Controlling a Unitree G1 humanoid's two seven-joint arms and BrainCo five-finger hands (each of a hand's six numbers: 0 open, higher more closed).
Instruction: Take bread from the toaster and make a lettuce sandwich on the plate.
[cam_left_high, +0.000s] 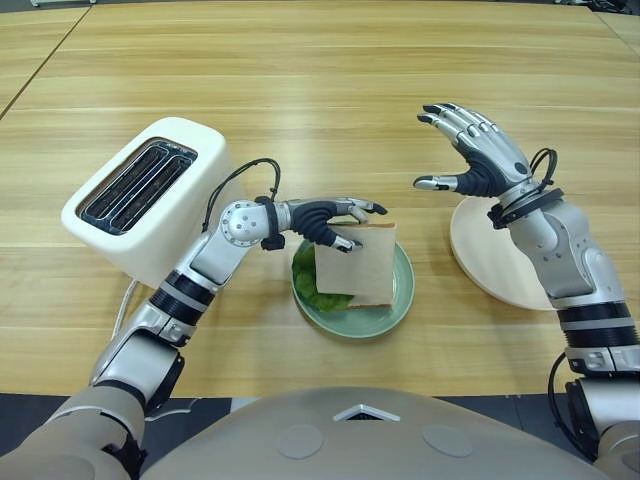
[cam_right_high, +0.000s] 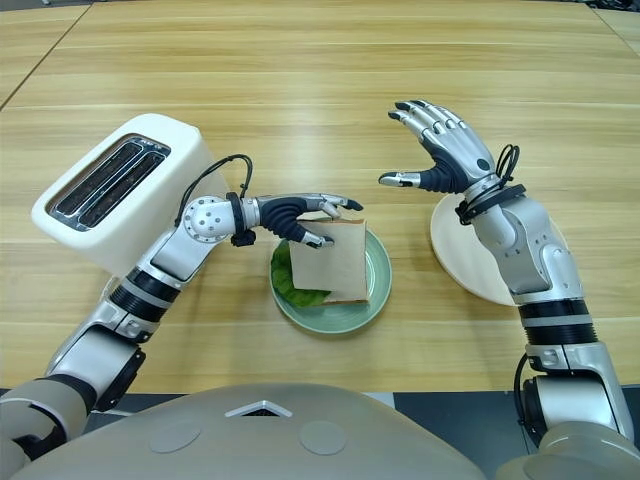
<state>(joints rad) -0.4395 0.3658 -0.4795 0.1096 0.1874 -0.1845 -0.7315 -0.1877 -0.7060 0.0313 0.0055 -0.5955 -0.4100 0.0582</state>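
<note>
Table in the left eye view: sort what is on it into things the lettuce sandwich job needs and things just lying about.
Belongs to the job:
- toaster, at the left
- green plate
- lettuce on that plate
- bread slice over the lettuce, gripped by the left hand

Just lying about:
- cream plate at the right, below the open right hand

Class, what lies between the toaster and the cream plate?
The green plate with lettuce and bread, the left hand gripping the bread, as the left eye view shows.
</note>
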